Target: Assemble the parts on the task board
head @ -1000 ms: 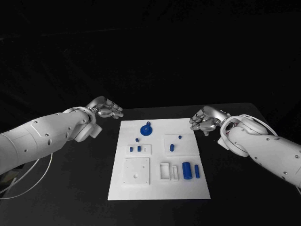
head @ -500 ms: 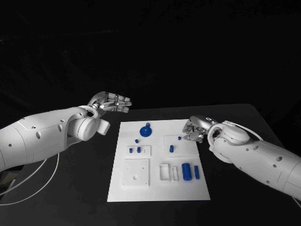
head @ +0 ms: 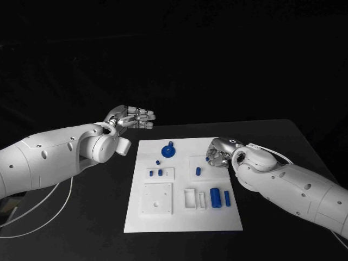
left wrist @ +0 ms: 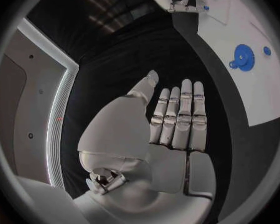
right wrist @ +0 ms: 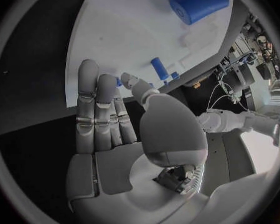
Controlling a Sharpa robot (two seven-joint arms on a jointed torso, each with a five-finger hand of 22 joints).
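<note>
The white task board lies in the middle of the table. On it are a blue gear, small blue pegs and a thick blue cylinder near the front right. My left hand is raised off the board's far left corner, fingers straight and side by side, holding nothing. My right hand hovers at the board's right edge beside a raised white block. Its fingers are curled toward the thumb and empty. The right wrist view has the cylinder and a peg beyond the fingertips.
White raised blocks stand on the board: a square one at the front left and a slotted one beside the cylinder. A thin blue peg lies right of the cylinder. Black table surrounds the board. A white cable hangs under my left arm.
My right hand has swung left from beside the board to its right edge. My left hand has risen and shifted a little right, its fingers straightening.
</note>
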